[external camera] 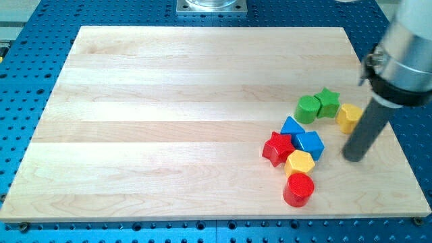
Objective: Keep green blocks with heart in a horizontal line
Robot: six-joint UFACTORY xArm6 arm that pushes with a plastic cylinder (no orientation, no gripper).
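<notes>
Nearest the view's bottom sits the red cylinder [299,190], apart from the job; the green cylinder [308,109] and green star [328,101] touch side by side near the board's right edge, with the yellow heart [349,117] just right of them and slightly lower. I have no jaws, only my tip [353,157], resting below the heart. These blocks look light, rigid and slippery, so I judge a low, centred push on a flat side steers best.
</notes>
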